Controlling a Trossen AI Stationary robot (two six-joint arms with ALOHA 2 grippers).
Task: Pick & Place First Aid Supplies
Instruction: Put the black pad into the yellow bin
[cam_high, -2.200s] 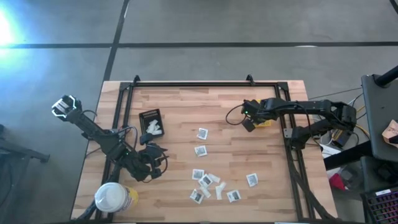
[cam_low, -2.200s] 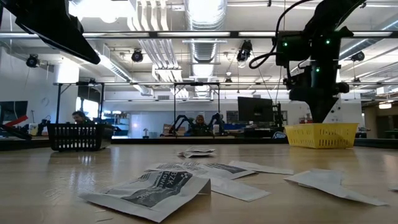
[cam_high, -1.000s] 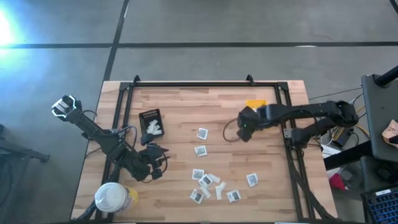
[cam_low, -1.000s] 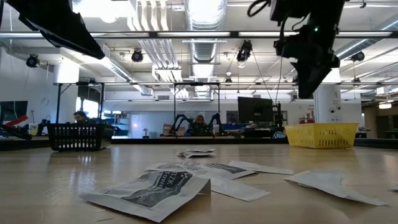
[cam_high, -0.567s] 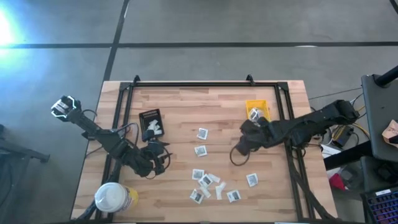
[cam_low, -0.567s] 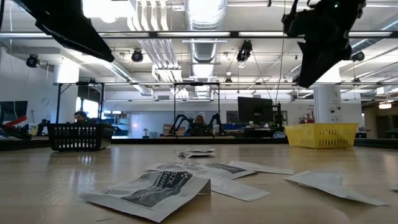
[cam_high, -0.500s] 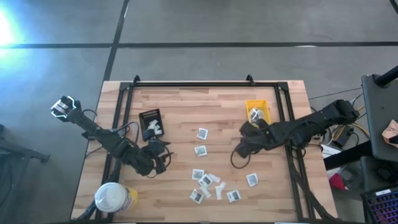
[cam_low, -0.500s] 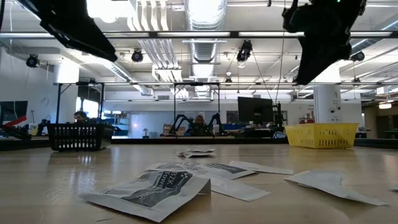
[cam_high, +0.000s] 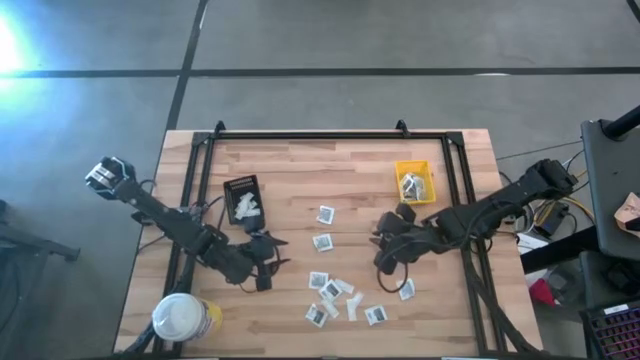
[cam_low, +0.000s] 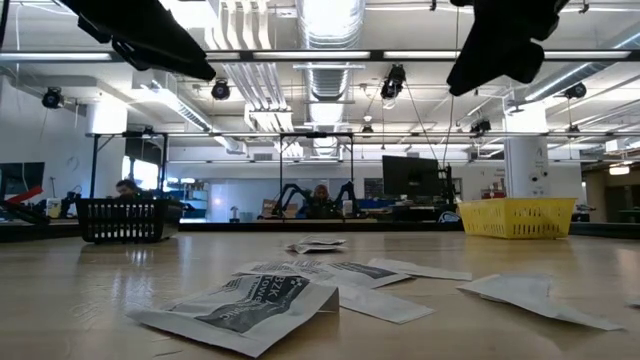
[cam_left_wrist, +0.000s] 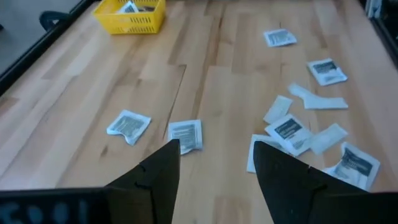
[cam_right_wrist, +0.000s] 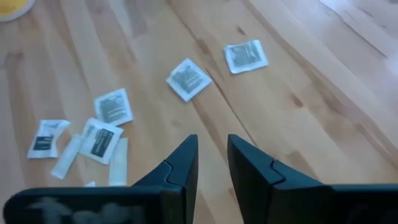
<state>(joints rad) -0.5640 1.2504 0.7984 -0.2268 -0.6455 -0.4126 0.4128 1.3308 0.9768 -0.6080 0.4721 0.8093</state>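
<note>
The first aid supplies lay scattered at the counter's six o'clock, between the spread, empty left end effector and the narrowly parted, empty right end effector.

From my seat I see a butcher-block table edged by a black frame, standing on a grey concrete floor crossed by dark seams. A bright glare hits the floor beyond the table's far left corner. Looking level across the table, the room has exposed silver ducts and strip lights overhead (quite bright), a dark monitor, and two people seated at far benches.
</note>
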